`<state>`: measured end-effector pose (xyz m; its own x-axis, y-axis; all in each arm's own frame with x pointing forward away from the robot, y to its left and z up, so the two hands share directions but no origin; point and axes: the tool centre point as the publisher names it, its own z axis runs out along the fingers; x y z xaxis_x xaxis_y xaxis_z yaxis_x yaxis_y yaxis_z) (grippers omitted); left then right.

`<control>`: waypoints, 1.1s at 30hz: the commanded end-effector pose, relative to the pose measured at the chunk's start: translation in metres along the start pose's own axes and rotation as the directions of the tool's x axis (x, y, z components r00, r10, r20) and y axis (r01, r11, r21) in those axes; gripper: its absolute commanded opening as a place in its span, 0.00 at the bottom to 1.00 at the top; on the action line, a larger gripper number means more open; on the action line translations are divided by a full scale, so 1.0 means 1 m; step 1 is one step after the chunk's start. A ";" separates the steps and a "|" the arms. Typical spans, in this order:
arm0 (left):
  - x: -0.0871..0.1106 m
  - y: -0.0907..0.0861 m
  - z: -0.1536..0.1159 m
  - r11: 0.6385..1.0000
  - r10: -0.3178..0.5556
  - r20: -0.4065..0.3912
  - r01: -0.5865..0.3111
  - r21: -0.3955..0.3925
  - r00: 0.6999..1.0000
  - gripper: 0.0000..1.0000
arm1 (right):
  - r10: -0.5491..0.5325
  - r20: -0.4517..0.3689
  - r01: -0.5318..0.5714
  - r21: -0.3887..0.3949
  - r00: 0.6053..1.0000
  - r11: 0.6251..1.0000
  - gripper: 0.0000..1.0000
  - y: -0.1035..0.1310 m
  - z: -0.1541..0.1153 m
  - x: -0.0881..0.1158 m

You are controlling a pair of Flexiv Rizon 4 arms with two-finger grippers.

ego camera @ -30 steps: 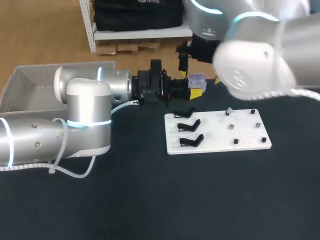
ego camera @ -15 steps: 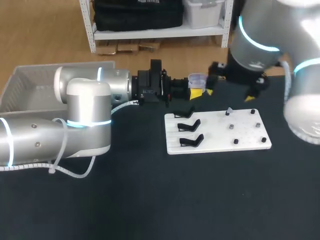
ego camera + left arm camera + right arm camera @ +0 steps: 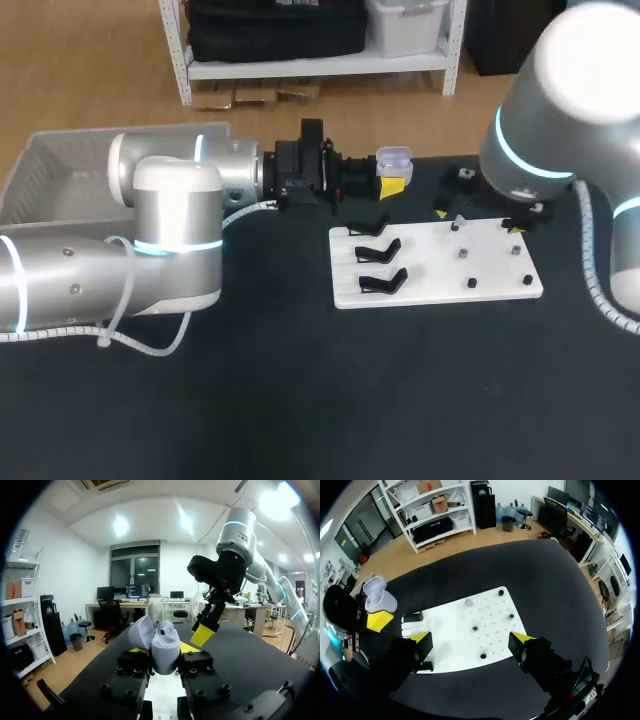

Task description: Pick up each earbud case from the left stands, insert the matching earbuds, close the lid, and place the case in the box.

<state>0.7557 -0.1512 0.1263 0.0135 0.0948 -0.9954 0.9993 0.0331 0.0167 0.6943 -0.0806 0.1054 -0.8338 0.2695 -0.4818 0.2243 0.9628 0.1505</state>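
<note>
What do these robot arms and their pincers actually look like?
Both are thick silver-grey tubes with rounded white joints and glowing pale-blue rings. White spiral-wrapped cables hang from the left arm and the right arm. The left gripper and right gripper are black blocky hardware, each with two bright yellow fingertips.

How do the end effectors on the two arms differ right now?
The left end effector is shut on an open lavender earbud case; the right end effector is open and holds nothing. The left end effector points sideways, level with the table; the right end effector points down over the white board. Both have yellow fingertips.
</note>
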 end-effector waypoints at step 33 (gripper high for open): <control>0.000 0.002 0.000 1.000 -0.002 -0.002 0.002 0.004 1.000 0.00 | 0.036 -0.217 -0.065 -0.126 0.976 0.990 0.80 0.011 0.074 -0.019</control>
<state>0.7556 -0.1512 0.1263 0.0135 0.0947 -0.9954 0.9993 0.0330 0.0167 0.7445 -0.0729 0.0537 -0.8913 0.3090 -0.3318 0.2164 0.9330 0.2875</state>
